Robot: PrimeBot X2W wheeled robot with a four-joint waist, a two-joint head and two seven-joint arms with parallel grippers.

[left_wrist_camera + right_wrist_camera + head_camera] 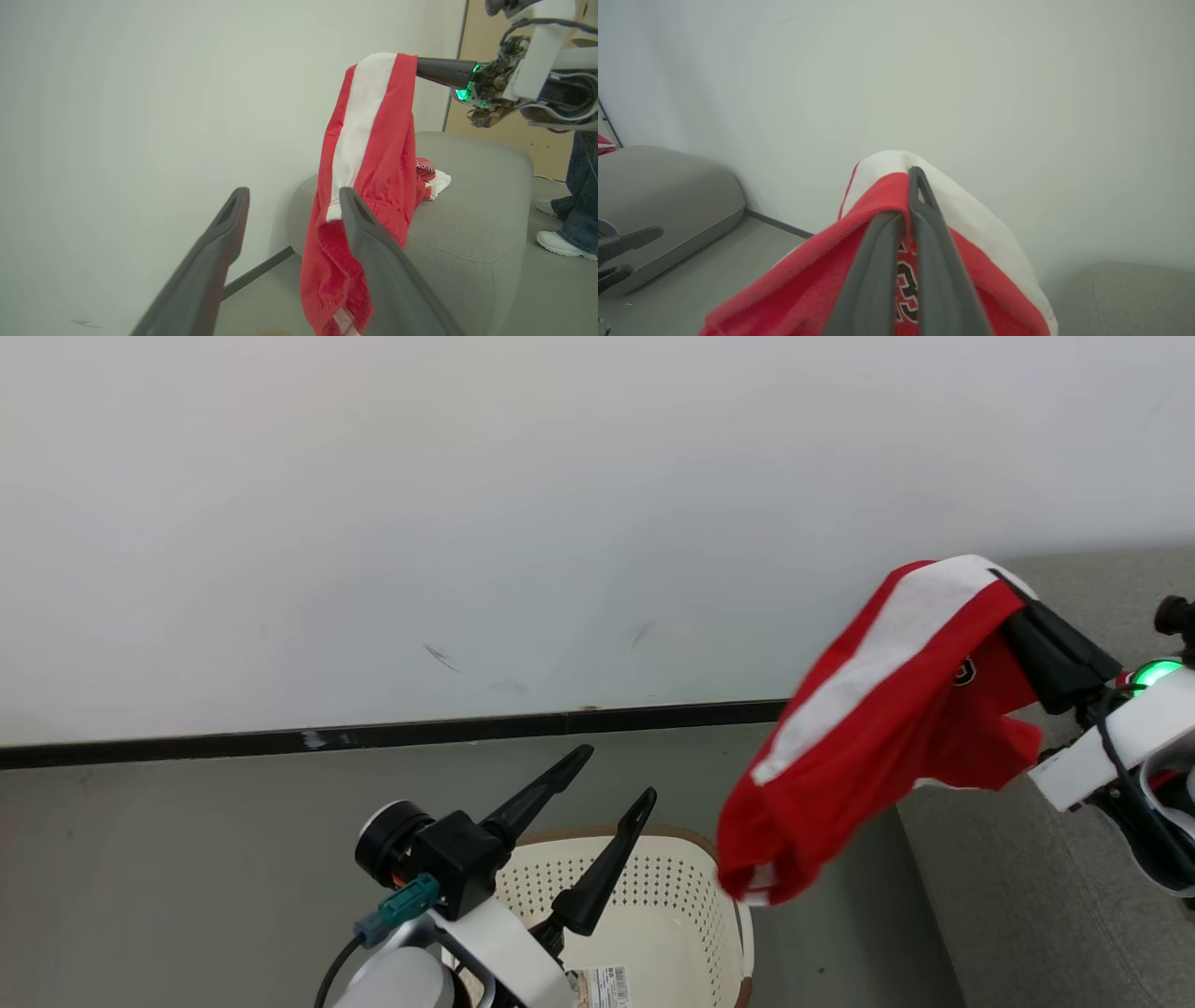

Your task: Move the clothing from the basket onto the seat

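A red jersey (887, 737) with a broad white stripe hangs in the air to the right of the basket, beside the grey seat (1027, 896). My right gripper (1018, 607) is shut on its top edge; in the right wrist view the fingers (920, 224) pinch the red cloth (994, 242). My left gripper (616, 773) stands open above the cream basket (691, 887), holding nothing. From the left wrist, the hanging jersey (369, 163) shows mostly behind and right of its right-hand finger. Another red and white piece of clothing (430, 177) lies on the seat (467, 219).
A white wall with a dark skirting strip (373, 735) runs behind the basket, over grey floor. A person's legs and white shoes (572, 224) stand beyond the seat. A label sticker (602, 985) shows on the basket's bottom.
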